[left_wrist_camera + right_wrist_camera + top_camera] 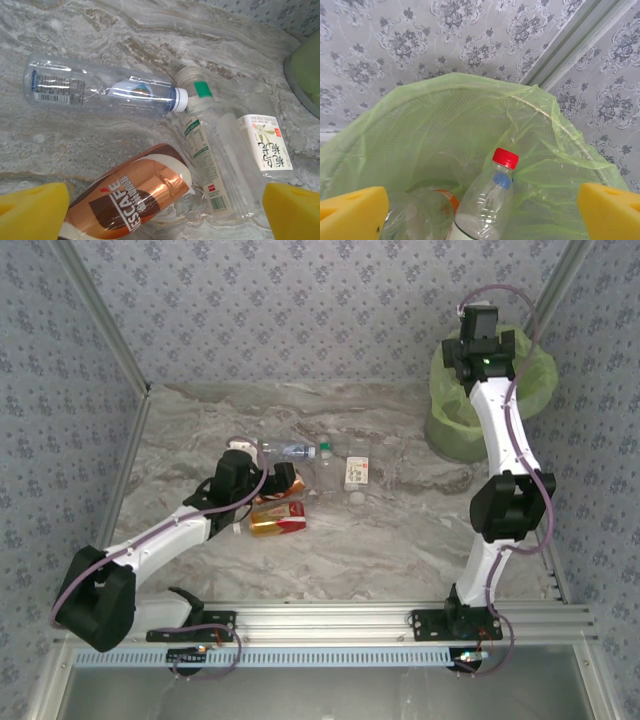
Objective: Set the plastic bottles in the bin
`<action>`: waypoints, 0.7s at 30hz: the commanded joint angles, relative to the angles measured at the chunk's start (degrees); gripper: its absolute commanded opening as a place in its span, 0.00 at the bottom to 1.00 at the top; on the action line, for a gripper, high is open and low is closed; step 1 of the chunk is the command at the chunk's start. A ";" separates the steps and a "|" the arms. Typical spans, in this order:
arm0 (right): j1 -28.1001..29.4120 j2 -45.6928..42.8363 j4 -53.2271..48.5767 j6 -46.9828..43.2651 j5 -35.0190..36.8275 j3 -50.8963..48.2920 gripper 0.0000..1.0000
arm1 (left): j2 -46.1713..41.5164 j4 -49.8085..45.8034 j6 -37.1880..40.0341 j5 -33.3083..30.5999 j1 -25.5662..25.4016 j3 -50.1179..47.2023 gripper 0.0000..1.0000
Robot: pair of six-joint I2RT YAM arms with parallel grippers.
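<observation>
The bin (pixel 452 430), lined with a lime-green bag, stands at the far right corner of the worktop (pixel 400 540). From overhead its mouth is partly covered by my right wrist. My right wrist camera looks straight in. There a clear bottle with a red cap (pixel 487 200) leans upright against the bag. Left of it lies another clear bottle with an orange part (pixel 427 212). My right jaws hang over the bin's mouth, spread wide, the yellow pads (pixel 352 212) well off to either side of both bottles, grasping nothing.

Well left of the bin, more plastic bottles (pixel 315 475) lie clustered on the worktop, partly under my left wrist from overhead. My left wrist camera separates them. Farthest from the bin is a clear bottle with a blue label (pixel 100 92). A copper-brown coffee bottle (pixel 132 197) lies nearest me, a clear green-labelled bottle (pixel 212 165) beside it, and a white-labelled one (pixel 265 142) closest to the bin. My left jaws are also spread wide and empty.

My right arm (pixel 505 510) rises from its base, bends at the elbow and reaches up over the bin. My left arm (pixel 160 540) stretches low from its base towards the cluster.
</observation>
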 commanded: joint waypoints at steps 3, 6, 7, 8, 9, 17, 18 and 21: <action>1.71 -7.79 -0.96 6.16 -0.21 -4.06 0.99 | -0.25 -8.12 -0.65 -1.29 0.50 3.75 0.99; 2.22 -12.61 1.72 9.66 -2.04 -10.16 0.99 | -0.90 -13.65 -0.87 -2.60 0.49 4.76 0.99; 2.27 -13.84 2.56 10.52 -2.88 -11.72 0.99 | -1.08 -15.02 -0.87 -2.96 0.54 4.94 0.99; 2.42 -15.29 3.11 11.50 -3.77 -13.24 0.99 | -1.40 -16.52 -0.87 -3.40 0.57 5.00 0.99; 2.65 -16.49 3.32 12.45 -4.39 -14.50 0.99 | -1.75 -17.94 -1.13 -3.87 0.57 4.94 0.99; 5.60 -27.44 5.36 18.94 -9.76 -26.63 0.99 | -5.19 -24.20 -6.94 -4.47 2.12 1.06 0.99; 6.28 -29.17 6.17 19.89 -10.61 -28.90 0.99 | -5.41 -23.88 -7.40 -2.80 2.23 0.17 0.99; 8.17 -34.27 9.13 22.87 -13.44 -35.53 0.99 | -5.87 -22.70 -8.12 2.04 2.24 -1.87 0.99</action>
